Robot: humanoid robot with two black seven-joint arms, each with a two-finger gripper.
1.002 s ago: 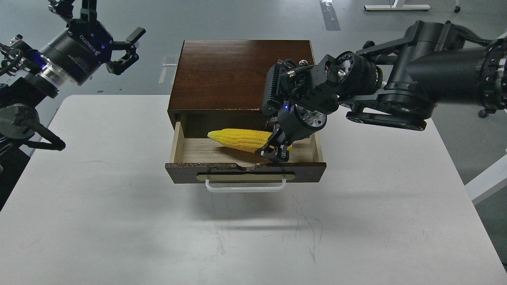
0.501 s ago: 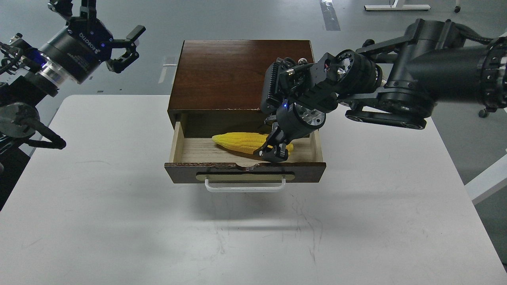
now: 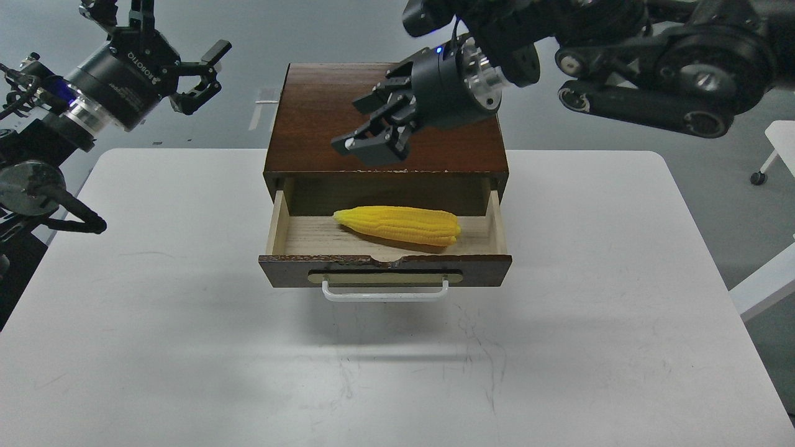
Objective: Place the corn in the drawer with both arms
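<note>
The corn (image 3: 399, 225) lies flat inside the open drawer (image 3: 385, 245), tapered end to the left, touching neither gripper. The right gripper (image 3: 372, 139) hangs above the dark box top (image 3: 323, 118), fingers mostly open, holding nothing. The left gripper (image 3: 186, 68) is raised off to the left, fingers spread, empty.

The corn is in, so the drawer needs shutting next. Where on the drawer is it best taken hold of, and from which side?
Probably the white bar handle, approached from the front, the side nearest the camera. It runs level across the front panel of the drawer and appears to stand off it, leaving a gap for fingers. The left end effector, open and empty, looks free.
</note>
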